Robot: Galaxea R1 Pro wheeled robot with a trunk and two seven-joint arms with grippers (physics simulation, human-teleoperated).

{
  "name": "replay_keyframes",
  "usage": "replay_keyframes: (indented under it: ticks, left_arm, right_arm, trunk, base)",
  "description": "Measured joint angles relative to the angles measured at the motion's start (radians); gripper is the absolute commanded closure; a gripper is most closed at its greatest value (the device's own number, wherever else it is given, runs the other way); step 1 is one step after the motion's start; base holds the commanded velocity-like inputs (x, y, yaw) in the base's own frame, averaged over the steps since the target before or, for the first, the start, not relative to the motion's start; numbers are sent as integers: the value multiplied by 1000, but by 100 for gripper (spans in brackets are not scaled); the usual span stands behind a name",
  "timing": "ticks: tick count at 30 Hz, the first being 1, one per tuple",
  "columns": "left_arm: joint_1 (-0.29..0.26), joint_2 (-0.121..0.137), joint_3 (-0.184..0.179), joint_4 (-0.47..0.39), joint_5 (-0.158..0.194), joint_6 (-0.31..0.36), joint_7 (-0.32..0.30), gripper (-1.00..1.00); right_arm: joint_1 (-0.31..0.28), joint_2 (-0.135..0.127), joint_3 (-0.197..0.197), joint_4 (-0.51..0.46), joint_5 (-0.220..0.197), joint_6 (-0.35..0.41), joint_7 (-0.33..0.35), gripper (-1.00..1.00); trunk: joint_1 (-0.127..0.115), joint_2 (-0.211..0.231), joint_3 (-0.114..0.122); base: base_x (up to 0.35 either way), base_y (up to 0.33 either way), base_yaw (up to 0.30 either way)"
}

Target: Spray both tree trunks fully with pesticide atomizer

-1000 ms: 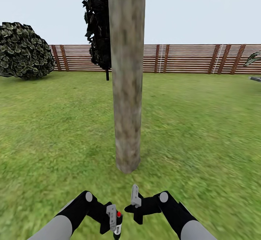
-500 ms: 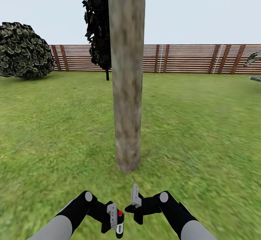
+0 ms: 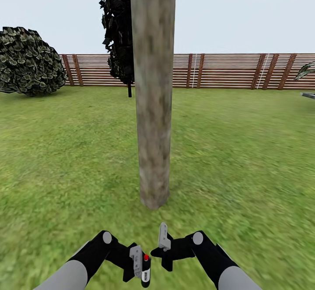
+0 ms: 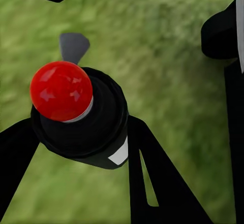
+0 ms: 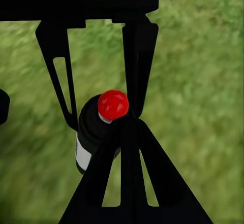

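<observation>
**A:** What dominates the garden from the robot's head?

**B:** The lawn (image 3: 245,158), running back to a slatted wooden fence (image 3: 227,71), with a round bush (image 3: 26,62) at far left and a black conifer (image 3: 118,31) behind. Straight ahead stands one tree (image 3: 152,106), its smooth mottled trunk rising out of view; its base is near the arms, probably so the spray can reach the bark.

**A:** And the arms?

**B:** Both are drawn in low before the trunk. The left gripper (image 3: 136,263) has its fingers clamped on the pesticide atomizer (image 3: 145,269), a dark bottle with a red top and a white label, held upright and clear of the grass. In the left wrist view a finger (image 4: 152,183) presses against the bottle's side.

**A:** The right one?

**B:** The right gripper (image 3: 162,242) sits just beside the bottle, carrying nothing; its fingers are closed. Its wrist camera looks past them onto the bottle, perhaps readying to press the top.
</observation>
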Motion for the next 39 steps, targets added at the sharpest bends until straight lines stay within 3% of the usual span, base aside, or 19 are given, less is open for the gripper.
replay_keyframes:
  ticks: [7, 21, 26, 32, 33, 35, 36, 39]
  left_arm:
    - [0, -16, -1, 0, 0, -2, 0, 100]
    - [1, -12, -1, 2, -1, 0, 0, 100]
    - [4, 13, -9, 3, -19, 3, 3, 100]
    - [9, 102, -7, 3, -38, 4, 2, 100]
    - [10, 117, -7, 3, -43, 4, 2, 100]
    - [12, 155, -7, 3, -52, 4, 2, 100]
    - [14, 186, -7, 3, -55, 4, 3, 100]
    - [14, 234, -1, 3, -53, 3, 7, 100]
  right_arm:
    - [0, -1, -1, 0, 0, 0, 0, 100]
    - [0, -2, -1, 2, 0, 0, 0, 100]
    - [0, -2, 0, 2, 0, 0, 0, 100]
    - [0, -5, 0, 2, 0, 0, 0, 100]
    - [0, -5, 0, 3, 0, 0, 0, -100]
    - [0, -7, 0, 3, 0, -1, 0, -100]
    - [0, -9, -1, 2, 0, -1, 0, -100]
    - [0, -12, -3, 3, -1, -1, 0, -100]
  trunk:
    - [0, 0, 0]
    - [0, 0, 0]
    - [0, 0, 0]
    - [0, 0, 0]
    - [0, 0, 0]
    - [0, 0, 0]
    - [0, 0, 0]
    - [0, 0, 0]
  base:
    - [0, 0, 0]
    - [0, 0, 0]
    - [0, 0, 0]
    - [0, 0, 0]
    - [0, 0, 0]
    - [0, 0, 0]
    - [0, 0, 0]
    - [0, 0, 0]
